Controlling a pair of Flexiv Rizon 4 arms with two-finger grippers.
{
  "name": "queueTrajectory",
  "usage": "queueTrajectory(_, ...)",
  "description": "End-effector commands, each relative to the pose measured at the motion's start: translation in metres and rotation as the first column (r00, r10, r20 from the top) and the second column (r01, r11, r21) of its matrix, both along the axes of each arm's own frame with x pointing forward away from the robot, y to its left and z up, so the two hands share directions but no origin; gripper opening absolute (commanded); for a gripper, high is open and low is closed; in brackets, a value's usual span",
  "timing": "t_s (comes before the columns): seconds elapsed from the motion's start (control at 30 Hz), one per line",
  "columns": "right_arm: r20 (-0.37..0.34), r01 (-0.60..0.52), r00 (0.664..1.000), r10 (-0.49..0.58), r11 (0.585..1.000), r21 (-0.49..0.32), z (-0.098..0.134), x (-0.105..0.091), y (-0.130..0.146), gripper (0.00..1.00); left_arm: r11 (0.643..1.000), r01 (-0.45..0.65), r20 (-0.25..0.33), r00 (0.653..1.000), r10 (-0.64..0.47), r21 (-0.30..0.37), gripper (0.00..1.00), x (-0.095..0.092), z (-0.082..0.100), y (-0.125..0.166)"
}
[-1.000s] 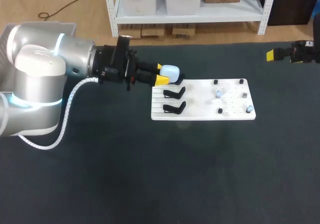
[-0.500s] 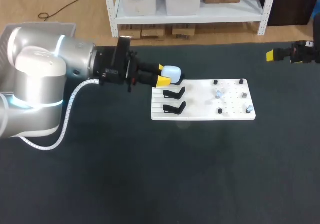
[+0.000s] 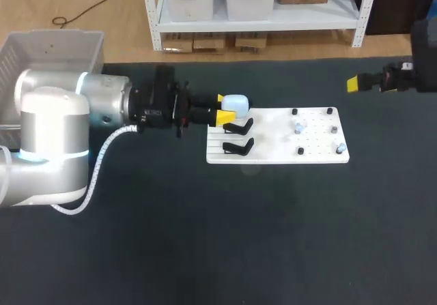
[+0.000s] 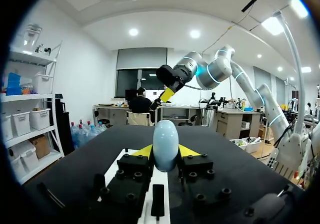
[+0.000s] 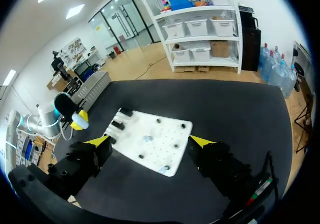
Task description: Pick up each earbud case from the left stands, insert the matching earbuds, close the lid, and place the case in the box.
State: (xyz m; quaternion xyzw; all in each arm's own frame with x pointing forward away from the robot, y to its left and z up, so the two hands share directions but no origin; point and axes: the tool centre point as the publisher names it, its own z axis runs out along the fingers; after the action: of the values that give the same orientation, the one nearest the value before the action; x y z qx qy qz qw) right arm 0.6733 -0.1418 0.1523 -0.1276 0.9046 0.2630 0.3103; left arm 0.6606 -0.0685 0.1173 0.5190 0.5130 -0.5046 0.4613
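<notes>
The left arm comes in from the left side of the bench [image 3: 205, 237], and the left fingers [image 3: 224, 117] pinch a pale blue earbud case [image 3: 235, 104] from two sides between their yellow tips. In the left wrist view the case [image 4: 165, 145] stands upright between the two tips, its rounded end pointing ahead of the fingers. The case is held at the far left corner of a white board [image 3: 273, 156], just beyond the nearer two of the three black stands [image 3: 237, 134] mounted on the board's left part; whether it touches the board cannot be told. The right part of the board carries several small dark and pale pieces [image 3: 299, 129], too small to identify. A grey box [image 3: 51, 37] sits at the far left, behind the left arm. The right fingers [image 3: 355, 84] are over the far right of the bench, well apart from the board. In the right wrist view they are spread wide with nothing between them, and the board [image 5: 165, 134] lies ahead of them.
</notes>
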Motion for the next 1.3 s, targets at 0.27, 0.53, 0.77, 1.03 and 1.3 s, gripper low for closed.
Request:
queueTrajectory(0.27,-0.048,-0.114,0.992,0.114,0.993,0.002,-0.002,-0.031,0.056,1.0,0.999,0.042,-0.005,0.999,-0.042,-0.035,0.0,0.001,-0.006,0.002)
queueTrajectory(0.53,-0.052,-0.177,0.983,0.176,0.984,-0.02,0.001,-0.039,0.078,1.0,0.995,0.099,-0.027,0.995,-0.1,-0.03,0.0,0.002,-0.01,-0.005)
queueTrajectory(0.77,-0.052,-0.243,0.97,0.238,0.965,-0.099,-0.004,-0.051,0.099,1.0,0.993,0.113,-0.027,0.993,-0.114,-0.025,0.0,0.004,-0.011,-0.007)
queueTrajectory(1.03,-0.059,-0.276,0.961,0.27,0.951,-0.142,-0.008,-0.058,0.123,1.0,0.994,0.111,-0.023,0.994,-0.111,-0.004,0.0,0.005,-0.014,-0.007)
queueTrajectory(1.3,-0.059,-0.29,0.957,0.284,0.941,-0.173,-0.01,-0.055,0.142,1.0,0.995,0.096,-0.017,0.995,-0.096,-0.001,0.0,0.007,-0.013,-0.006)
